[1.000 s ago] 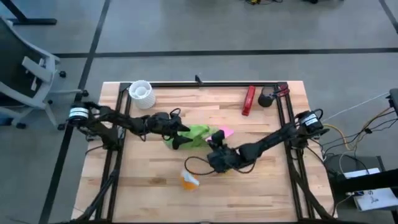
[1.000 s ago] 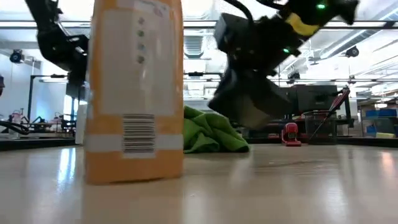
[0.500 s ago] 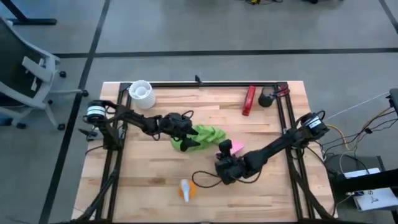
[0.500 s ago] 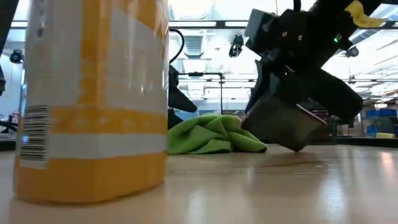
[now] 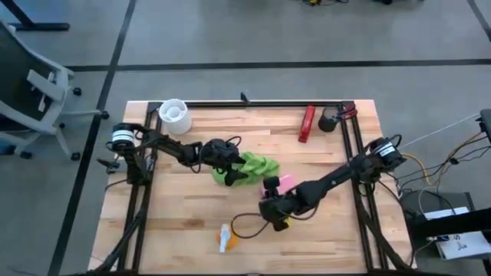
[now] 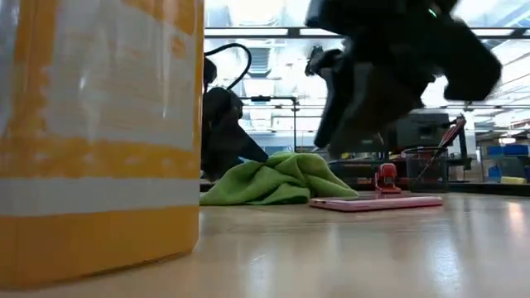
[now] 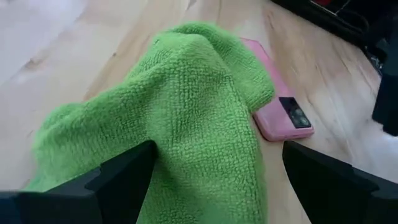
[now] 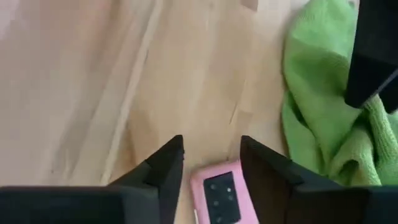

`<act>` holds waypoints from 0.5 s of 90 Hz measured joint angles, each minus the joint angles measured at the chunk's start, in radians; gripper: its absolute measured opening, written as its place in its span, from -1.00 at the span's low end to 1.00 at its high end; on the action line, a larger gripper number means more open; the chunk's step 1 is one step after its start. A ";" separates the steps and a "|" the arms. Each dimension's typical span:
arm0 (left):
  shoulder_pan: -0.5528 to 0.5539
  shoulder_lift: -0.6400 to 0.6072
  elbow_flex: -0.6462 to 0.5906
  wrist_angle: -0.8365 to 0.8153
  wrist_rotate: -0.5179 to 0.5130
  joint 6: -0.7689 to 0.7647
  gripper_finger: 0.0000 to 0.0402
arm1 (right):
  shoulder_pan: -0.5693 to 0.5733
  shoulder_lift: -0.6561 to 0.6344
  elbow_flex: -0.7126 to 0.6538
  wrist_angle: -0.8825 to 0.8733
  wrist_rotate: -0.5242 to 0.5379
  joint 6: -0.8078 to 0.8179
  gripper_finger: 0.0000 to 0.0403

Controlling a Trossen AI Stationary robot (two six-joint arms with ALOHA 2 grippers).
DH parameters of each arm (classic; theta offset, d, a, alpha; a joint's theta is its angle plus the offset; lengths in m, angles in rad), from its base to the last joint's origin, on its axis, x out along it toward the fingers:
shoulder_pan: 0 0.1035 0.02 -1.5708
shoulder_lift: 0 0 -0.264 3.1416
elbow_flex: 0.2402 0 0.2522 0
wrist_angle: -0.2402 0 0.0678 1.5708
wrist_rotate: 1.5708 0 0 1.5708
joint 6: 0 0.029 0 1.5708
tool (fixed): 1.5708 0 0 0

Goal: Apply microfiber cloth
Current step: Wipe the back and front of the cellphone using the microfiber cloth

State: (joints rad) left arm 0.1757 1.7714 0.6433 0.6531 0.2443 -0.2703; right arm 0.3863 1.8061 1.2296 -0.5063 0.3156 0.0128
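The lime-green microfiber cloth (image 5: 255, 165) lies bunched on the table's middle (image 7: 186, 106). My left gripper (image 5: 235, 175) is open at the cloth's left part, one finger on each side of the pile (image 7: 214, 180). A pink phone (image 5: 280, 184) lies flat on the wood, camera side up, one end at the cloth's right edge (image 7: 280, 106). My right gripper (image 5: 270, 197) hovers open just near of the phone (image 8: 211, 155), raised above it in the low view (image 6: 373, 83). My left gripper is open astride the left part of the cloth pile (image 7: 155, 143), slanting down from the table's left. One finger (image 7: 124, 177) lies against the pile; whether the other touches it I cannot tell. The cloth rests slack on the table.
An orange-and-white spray bottle (image 5: 224, 238) stands near the front edge, filling the low view's left (image 6: 91, 141). A white cup (image 5: 173, 115) sits far left. A red tool (image 5: 308, 123) and a black holder (image 5: 328, 121) sit far right. A cable loop (image 5: 242, 222) trails by the right gripper.
My right gripper carried the pink phone toward the near edge, laid it flat beside the cloth, let go and rose. My left gripper moved a little to the right with the cloth. The spray bottle has shifted toward the near edge.
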 joint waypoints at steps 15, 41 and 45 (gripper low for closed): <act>0.000 0.001 -0.002 0.000 0.000 0.092 0.36 | -0.093 -0.007 0.041 -0.069 0.057 -0.028 -0.07; -0.014 0.026 -0.007 0.006 0.001 0.198 -0.91 | -0.280 0.049 -0.066 0.157 -0.011 -0.036 -0.03; -0.015 0.021 -0.003 0.005 0.002 0.214 -0.92 | -0.296 0.068 -0.072 0.188 -0.045 -0.041 -0.04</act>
State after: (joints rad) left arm 0.1606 1.7925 0.6399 0.6585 0.2466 -0.0559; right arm 0.0901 1.8738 1.1574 -0.3187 0.2707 -0.0284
